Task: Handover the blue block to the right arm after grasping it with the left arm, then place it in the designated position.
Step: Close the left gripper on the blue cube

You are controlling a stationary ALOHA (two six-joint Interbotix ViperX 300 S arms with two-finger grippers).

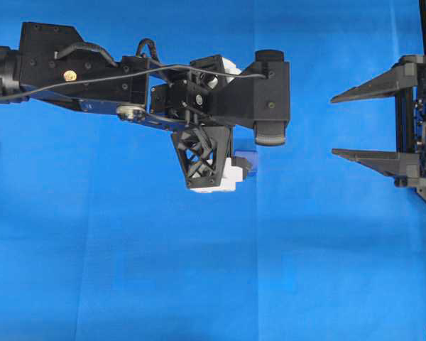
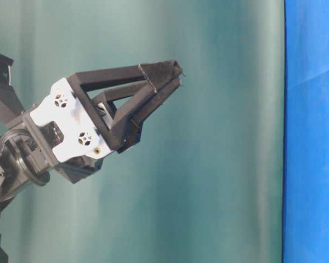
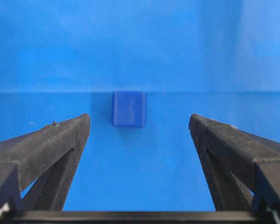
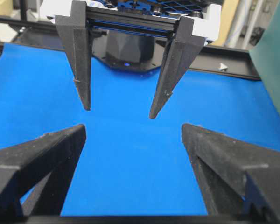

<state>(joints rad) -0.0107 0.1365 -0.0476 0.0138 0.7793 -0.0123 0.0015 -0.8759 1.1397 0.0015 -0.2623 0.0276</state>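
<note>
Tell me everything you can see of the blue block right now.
The blue block is a small dark-blue cube with rounded edges, deeper in colour than the cloth it rests on. Its surface looks smooth and matte, perhaps plastic. In the left wrist view it sits flat and square-on, ahead of the open left pincer and centred between the fingers, which do not touch it. From overhead only a corner shows beside the pincer's white end piece.

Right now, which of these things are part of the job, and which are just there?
In the job:
- blue block, on the cloth, ungrasped
- left gripper, open
- right gripper, open

Just there:
- blue cloth
- green backdrop
</note>
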